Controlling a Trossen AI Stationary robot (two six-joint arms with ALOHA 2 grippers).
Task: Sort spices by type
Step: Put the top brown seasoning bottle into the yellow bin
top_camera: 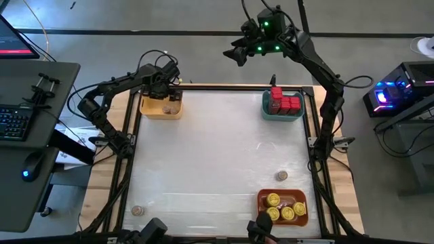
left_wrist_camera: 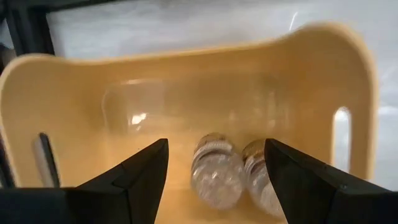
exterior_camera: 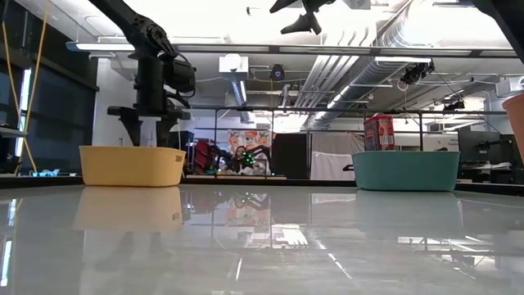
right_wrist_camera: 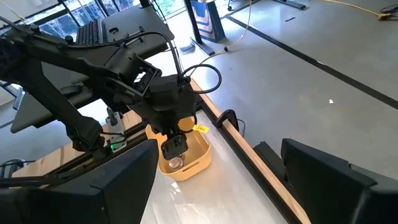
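We had the left gripper (top_camera: 167,87) spread empty over the yellow bin (top_camera: 161,110), two tan jars (left_wrist_camera: 217,171) lying inside. The right gripper (top_camera: 239,55) hung spread, high beyond the teal bin (top_camera: 283,115). Two stray jars (top_camera: 281,176) stood on the table: light, rigid and slick, we judged, best pinched across the body.

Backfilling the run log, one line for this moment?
left tool open over yellow bin | right tool open, raised | two tan jars loose on table
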